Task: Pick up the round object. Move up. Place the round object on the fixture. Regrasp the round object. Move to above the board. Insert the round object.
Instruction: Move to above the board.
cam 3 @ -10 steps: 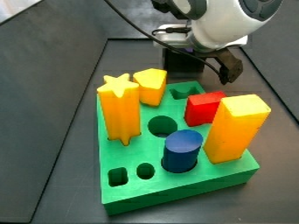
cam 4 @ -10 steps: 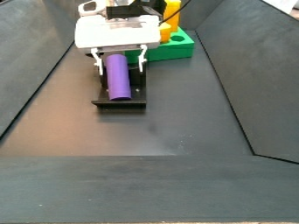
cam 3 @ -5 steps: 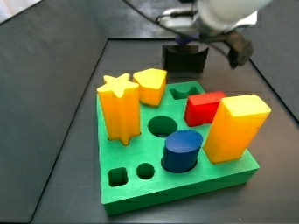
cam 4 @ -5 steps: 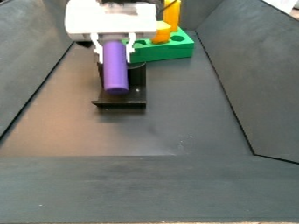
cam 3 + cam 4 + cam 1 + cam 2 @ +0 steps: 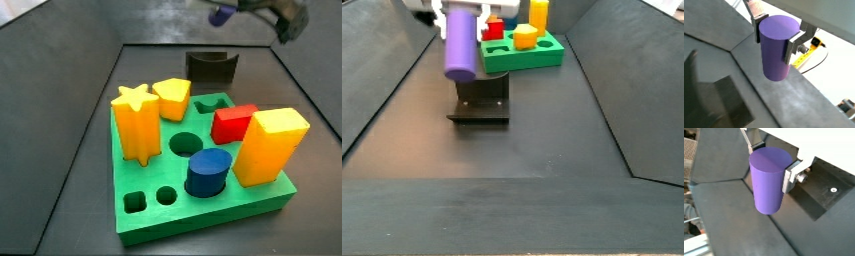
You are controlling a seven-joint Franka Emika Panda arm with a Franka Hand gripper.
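No legible text, labels or numbers.

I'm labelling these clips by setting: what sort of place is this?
Probably a lab test bench for robot insertion trials: a dark walled tray, a green board of shape pegs, a black fixture, and the claw holding a purple peg above it.

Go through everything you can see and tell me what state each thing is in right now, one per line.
Gripper: raised above the fixture, jaws shut on the round object.
Round object: held in the jaws, lifted clear of the fixture.
Fixture: on the floor, notch empty.
Board: flat on the floor, round hole near its middle open.
Blue cylinder: upright in the board.
Yellow star peg: upright in the board.
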